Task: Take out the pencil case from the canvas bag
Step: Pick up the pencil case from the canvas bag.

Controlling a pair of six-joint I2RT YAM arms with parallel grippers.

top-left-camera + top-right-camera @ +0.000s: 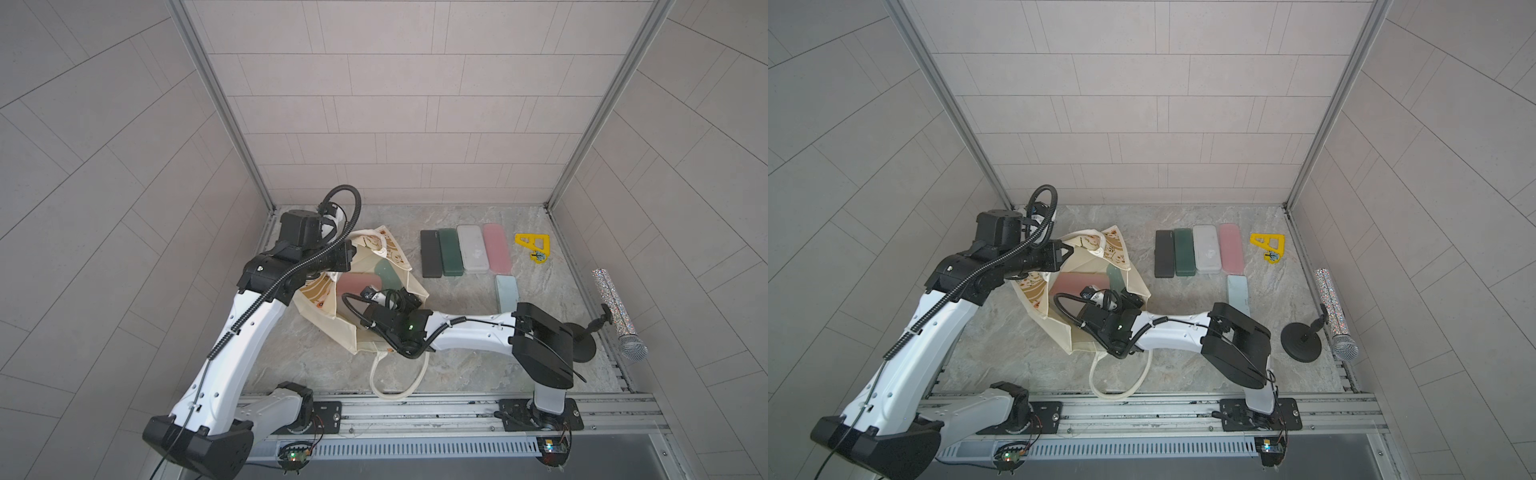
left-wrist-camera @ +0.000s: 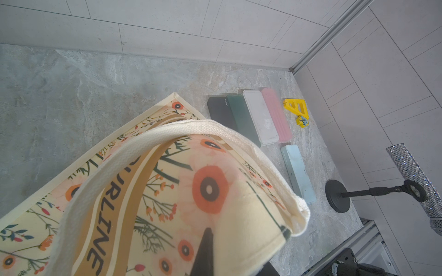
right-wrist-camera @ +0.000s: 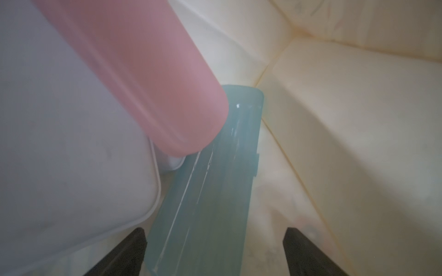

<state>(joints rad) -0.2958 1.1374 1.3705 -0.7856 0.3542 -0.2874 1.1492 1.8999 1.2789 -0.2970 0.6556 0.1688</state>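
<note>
The canvas bag lies on its side at the table's middle left, its mouth held up. My left gripper is shut on the printed fabric at the rim, beside a rope handle. One dark finger shows; the other is behind the cloth. My right arm reaches into the bag. Its gripper is open, and the near end of a teal pencil case lies between the fingers. A pink case rests across a white case beside it.
Outside the bag, black, dark green, white and pink cases stand in a row, a light blue one nearer. A yellow triangle and a glittery microphone on its stand are right. The loose handle trails forward.
</note>
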